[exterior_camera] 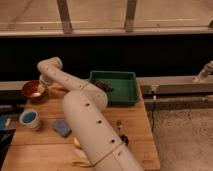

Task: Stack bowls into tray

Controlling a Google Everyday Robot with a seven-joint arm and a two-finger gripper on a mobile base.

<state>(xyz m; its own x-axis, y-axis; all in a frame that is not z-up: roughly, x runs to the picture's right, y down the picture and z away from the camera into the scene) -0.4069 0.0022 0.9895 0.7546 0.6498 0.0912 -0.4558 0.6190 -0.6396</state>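
Observation:
The glossy red-orange bowl (pixel 32 90) sits at the far left of the wooden table. My arm reaches up from the bottom of the view and bends back down at the wrist, so the gripper (pixel 45 84) hangs right beside the bowl's right rim. The dark-green tray (pixel 125 87) stands at the back of the table, right of the arm. A dark object (pixel 104 86) lies in the tray's left part, partly behind my arm. I cannot tell whether it is the dark bowl.
A small blue-and-white cup (pixel 29 118) and a blue sponge-like block (pixel 61 127) lie at the front left. A metal utensil (pixel 121 135) lies right of the arm. A dark wall runs behind the table (pixel 135 117), whose right edge drops to the floor.

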